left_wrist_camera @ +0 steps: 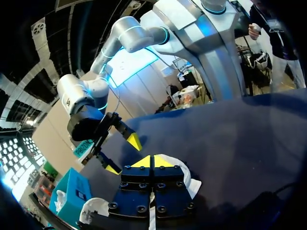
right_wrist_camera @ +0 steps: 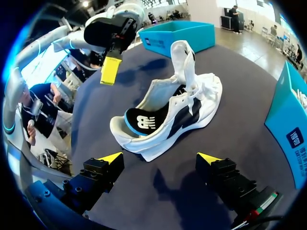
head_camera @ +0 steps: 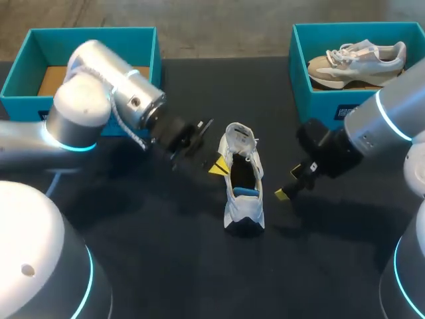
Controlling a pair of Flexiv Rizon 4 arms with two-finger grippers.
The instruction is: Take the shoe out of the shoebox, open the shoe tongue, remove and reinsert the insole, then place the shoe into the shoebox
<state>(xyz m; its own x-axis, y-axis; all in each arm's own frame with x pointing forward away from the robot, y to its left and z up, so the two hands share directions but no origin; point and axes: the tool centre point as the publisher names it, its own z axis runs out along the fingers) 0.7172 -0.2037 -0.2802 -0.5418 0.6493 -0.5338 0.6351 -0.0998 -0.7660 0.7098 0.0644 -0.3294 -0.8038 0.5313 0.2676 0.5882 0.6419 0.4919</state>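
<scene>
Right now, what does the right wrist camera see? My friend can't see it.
A white sneaker stands on the dark table with its tongue raised, just ahead of the open right gripper. Beyond it hangs the shut left gripper, near a teal shoebox.

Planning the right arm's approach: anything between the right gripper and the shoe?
Nothing visible. Only bare table lies between the open right gripper and the shoe; the left gripper hangs on the shoe's far side, clear of that path.
</scene>
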